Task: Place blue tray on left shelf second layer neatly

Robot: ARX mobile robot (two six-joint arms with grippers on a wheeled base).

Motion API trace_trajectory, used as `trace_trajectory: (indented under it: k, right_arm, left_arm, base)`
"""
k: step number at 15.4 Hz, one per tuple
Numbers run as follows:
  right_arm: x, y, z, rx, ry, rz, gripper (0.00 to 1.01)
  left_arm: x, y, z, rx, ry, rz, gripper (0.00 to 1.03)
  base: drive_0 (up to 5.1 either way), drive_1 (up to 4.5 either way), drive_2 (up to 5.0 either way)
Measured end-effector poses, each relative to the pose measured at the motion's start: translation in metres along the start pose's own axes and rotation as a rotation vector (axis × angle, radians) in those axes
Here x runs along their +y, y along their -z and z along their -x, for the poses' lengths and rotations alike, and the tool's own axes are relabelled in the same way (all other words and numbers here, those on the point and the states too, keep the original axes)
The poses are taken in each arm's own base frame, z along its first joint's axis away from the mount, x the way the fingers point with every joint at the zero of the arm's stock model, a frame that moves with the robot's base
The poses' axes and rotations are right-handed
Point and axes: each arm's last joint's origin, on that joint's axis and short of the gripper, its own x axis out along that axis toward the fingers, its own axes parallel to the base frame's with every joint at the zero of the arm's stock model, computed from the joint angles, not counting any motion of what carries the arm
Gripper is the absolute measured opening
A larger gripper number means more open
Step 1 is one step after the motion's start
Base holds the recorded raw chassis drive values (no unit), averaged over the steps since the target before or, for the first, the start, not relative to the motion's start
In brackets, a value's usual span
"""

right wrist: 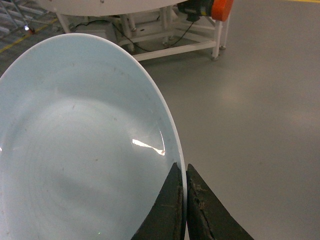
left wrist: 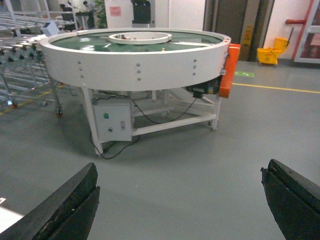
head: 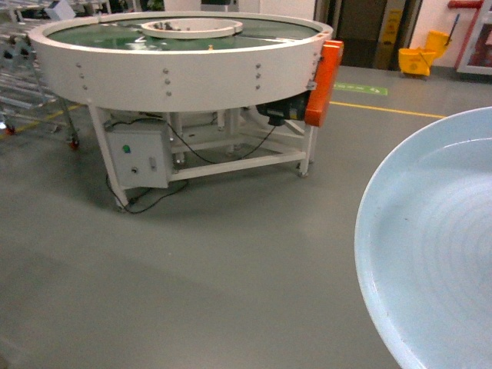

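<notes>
Fingers pinch the blue tray rim; tray cropped everywhere.

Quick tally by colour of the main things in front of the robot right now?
Pale blue: 1, the blue tray, clamped at its rim by the right pincer
White: 1, the round conveyor table
Orange: 1, the guard cover on that table
Yellow: 1, the mop bucket
Black: 1, the open, empty left pincer
Total: 5
</notes>
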Motion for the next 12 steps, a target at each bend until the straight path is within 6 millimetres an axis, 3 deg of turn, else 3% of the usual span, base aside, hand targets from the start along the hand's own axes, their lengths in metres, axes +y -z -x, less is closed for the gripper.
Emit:
trace_trajectory:
  k: [12]
  right_arm:
    - [0.0000,0.0003,-0.0001,0.003,0.000,-0.001,0.02]
  left_arm:
    - [0.0000,0.0002,0.0000,0.002,0.001,0.000,0.98]
  base:
    - [0.0,0.00,0.0]
